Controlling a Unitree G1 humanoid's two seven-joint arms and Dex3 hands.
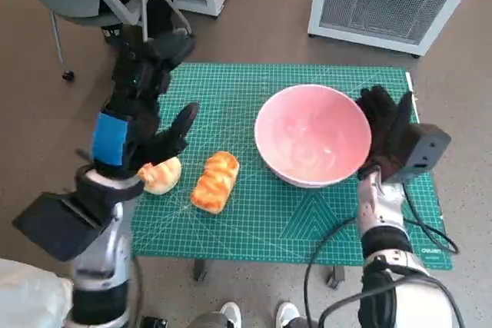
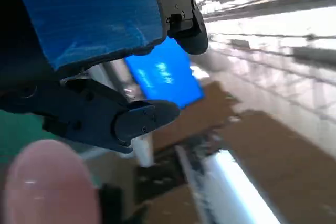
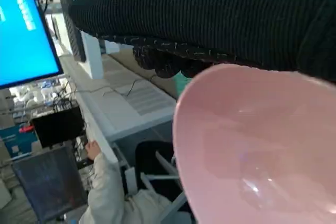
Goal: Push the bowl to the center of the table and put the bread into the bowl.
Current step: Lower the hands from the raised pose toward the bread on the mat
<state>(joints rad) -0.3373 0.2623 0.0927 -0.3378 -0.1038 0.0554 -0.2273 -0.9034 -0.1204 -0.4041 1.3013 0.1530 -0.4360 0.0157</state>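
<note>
Currently the pink bowl (image 1: 313, 135) is touched at its right rim by the spread right hand (image 1: 387, 132). Bread (image 1: 215, 180) is left on the worktop (image 1: 269, 220), with the left hand (image 1: 146, 113) spread above it, holding nothing.

A pink bowl (image 1: 314, 136) sits upright and empty, right of center on the desk. A golden, ridged bread loaf (image 1: 215, 181) lies near its left.

text: none legible | blue screen (image 3: 23, 30); lettering blurred | mat (image 1: 323, 220); logo unreadable
</note>
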